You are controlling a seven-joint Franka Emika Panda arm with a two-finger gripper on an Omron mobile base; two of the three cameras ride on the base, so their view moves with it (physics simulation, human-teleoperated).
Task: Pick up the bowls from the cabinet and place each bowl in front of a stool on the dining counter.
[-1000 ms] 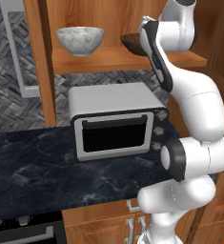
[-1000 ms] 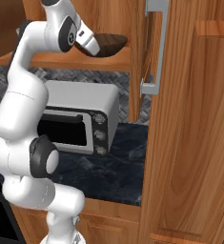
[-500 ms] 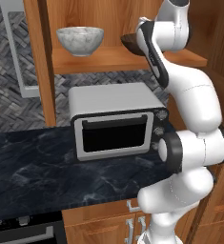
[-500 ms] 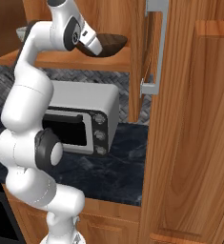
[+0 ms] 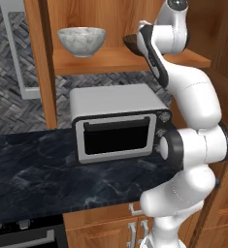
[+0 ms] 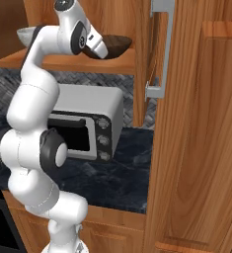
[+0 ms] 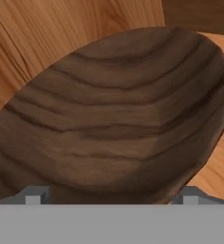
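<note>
Jaws wide apart at the wooden bowl (image 7: 118, 114)
Marbled bowl (image 5: 81, 41) at nine o'clock on shelf (image 5: 105, 60); both bowls not yet moved.

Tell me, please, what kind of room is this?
Most likely a home kitchen: a toaster oven stands on a dark marbled counter, and two bowls sit on a wooden cabinet shelf above.

I am seeing the grey-white marbled bowl (image 5: 81, 40) sitting upright at the left of the cabinet's open shelf (image 5: 110, 59), while the dark brown wooden bowl (image 6: 114, 45) is resting well apart at its right.
</note>
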